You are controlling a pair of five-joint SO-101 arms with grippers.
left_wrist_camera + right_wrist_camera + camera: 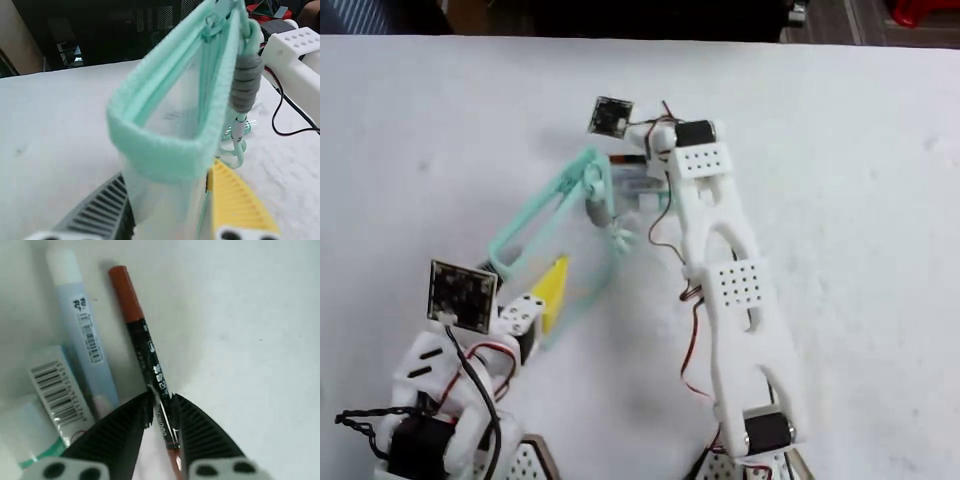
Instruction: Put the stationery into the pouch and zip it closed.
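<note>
Left tool (167,202), grey and yellow jaws: clenched on one wall of the mint-green translucent fabric pouch (160,150), keeping its unzipped mouth open. White table (860,200): carries all items. In the high view the pouch runs from 7 o'clock toward 1 o'clock. Right tool (163,402), at the pouch's 1 o'clock end: clenched around a black plastic pen with rust-red cap (142,340), just beside a pale-blue marker (82,325).

Hazards:
- The grip sits away from the capped end, so the pen may pivot or slip when lifted.
- The mouth is narrow, so a tilted pen may snag the trim and pull the pouch from the left tool.
</note>
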